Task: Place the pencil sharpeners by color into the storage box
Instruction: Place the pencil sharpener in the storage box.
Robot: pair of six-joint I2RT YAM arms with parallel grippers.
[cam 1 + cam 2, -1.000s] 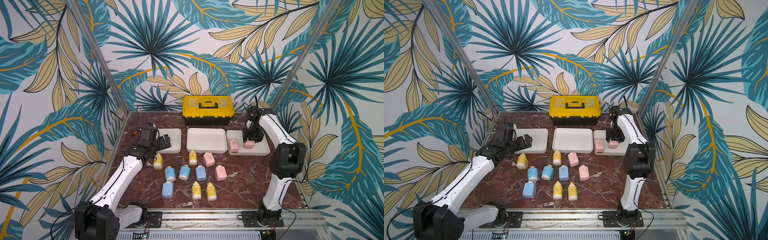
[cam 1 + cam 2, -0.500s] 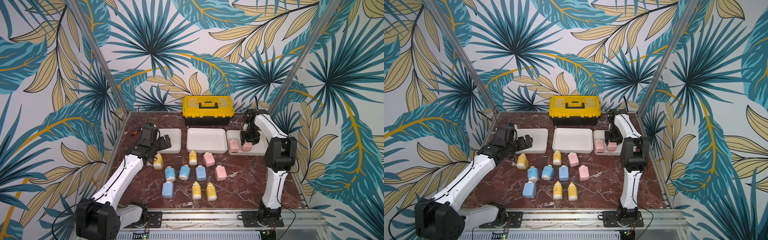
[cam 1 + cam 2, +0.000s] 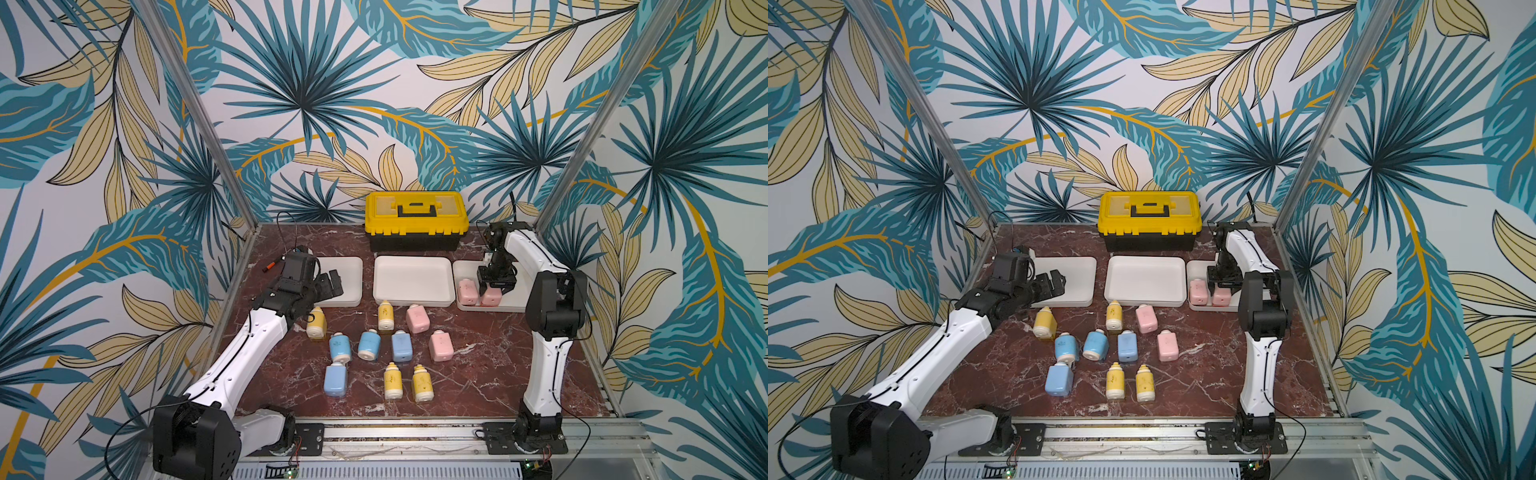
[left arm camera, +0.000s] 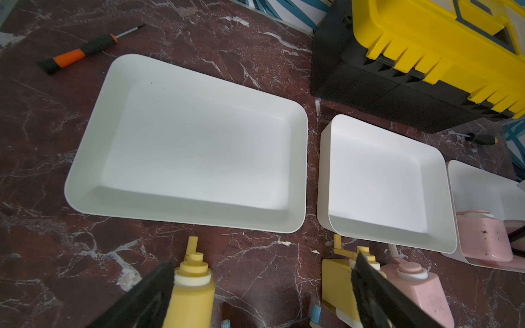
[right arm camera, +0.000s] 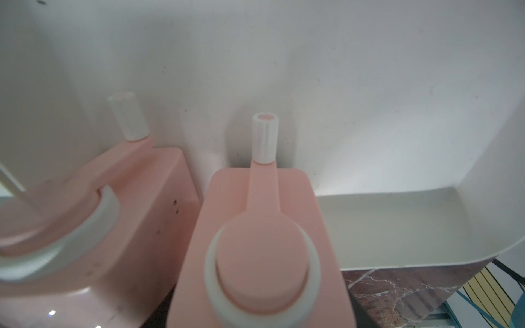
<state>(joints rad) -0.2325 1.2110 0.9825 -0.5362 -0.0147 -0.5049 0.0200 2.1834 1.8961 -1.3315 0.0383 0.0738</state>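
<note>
Right wrist view: pink sharpener (image 5: 257, 227) close, bottom cropped; neighbour (image 5: 119, 227) blurred

You're in a robot lab cell: palm-leaf printed wall panels (image 3: 291, 83) on aluminium posts (image 3: 203, 124), white robot arms (image 3: 249, 345) bolted to a metal rail (image 3: 415, 432).

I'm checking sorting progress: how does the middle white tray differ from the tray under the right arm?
The middle tray is empty; the tray under the right arm holds two pink pencil sharpeners side by side. No arm is over the middle tray; the right end effector sits low over one sharpener in the other. Both are shallow white rectangles with rounded corners, in front of the yellow toolbox.
</note>
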